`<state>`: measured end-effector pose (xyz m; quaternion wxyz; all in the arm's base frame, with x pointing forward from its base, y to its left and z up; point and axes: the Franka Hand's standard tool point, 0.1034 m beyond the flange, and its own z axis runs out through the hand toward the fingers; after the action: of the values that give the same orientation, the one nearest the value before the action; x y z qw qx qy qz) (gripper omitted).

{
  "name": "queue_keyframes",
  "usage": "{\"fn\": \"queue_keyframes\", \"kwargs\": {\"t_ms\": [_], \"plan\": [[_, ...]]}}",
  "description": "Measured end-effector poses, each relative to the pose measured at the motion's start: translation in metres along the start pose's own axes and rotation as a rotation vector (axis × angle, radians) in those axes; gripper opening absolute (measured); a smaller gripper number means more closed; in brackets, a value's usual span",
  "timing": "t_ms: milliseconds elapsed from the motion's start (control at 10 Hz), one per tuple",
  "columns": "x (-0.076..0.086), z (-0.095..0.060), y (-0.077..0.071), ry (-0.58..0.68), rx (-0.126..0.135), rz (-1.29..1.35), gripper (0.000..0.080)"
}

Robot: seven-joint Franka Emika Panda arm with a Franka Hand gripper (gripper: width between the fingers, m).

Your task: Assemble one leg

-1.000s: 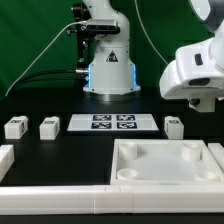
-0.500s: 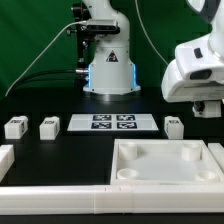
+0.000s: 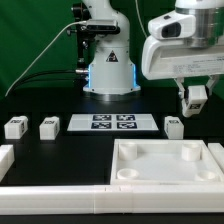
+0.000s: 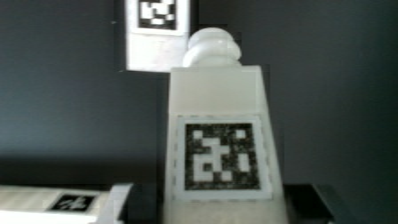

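My gripper (image 3: 196, 103) is shut on a leg (image 3: 197, 96), a small white block with a black-and-white tag, and holds it in the air at the exterior view's right, above the table. In the wrist view the held leg (image 4: 217, 120) fills the middle, tag facing the camera, with a round knob at its far end; the dark fingers (image 4: 306, 203) press on both sides of it. Three more legs stand on the table: two at the exterior view's left (image 3: 15, 127) (image 3: 48, 127) and one at the right (image 3: 174, 126), below and left of the held one.
The marker board (image 3: 112, 123) lies in the middle in front of the robot base (image 3: 108, 70). The large white square piece with round corner recesses (image 3: 165, 162) lies at the front right. White border strips run along the front edge (image 3: 60, 197). Another white tagged piece shows behind the leg (image 4: 157, 30).
The arm has swung toward the exterior view's left and come further into view. The gripper with the leg in it now hangs higher above the right table leg.
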<state>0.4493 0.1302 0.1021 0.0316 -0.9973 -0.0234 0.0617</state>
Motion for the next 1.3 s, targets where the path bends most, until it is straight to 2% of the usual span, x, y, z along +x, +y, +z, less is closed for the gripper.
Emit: {"fn": "queue_keyframes", "kwargs": {"t_ms": [100, 400, 500, 600, 800, 900, 1300], "plan": [[0.004, -0.005, 0.007, 0.009, 0.0, 0.001, 0.0293], [0.004, -0.001, 0.004, 0.013, 0.001, -0.002, 0.0293], [0.008, -0.001, 0.004, 0.057, 0.004, -0.003, 0.0293], [0.009, 0.0, 0.008, 0.052, 0.004, -0.024, 0.0293], [0.032, -0.013, 0.02, 0.177, 0.008, -0.054, 0.0293], [0.036, -0.015, 0.026, 0.157, 0.006, -0.071, 0.0293], [0.083, -0.037, 0.028, 0.191, 0.016, -0.098, 0.0293]]}}
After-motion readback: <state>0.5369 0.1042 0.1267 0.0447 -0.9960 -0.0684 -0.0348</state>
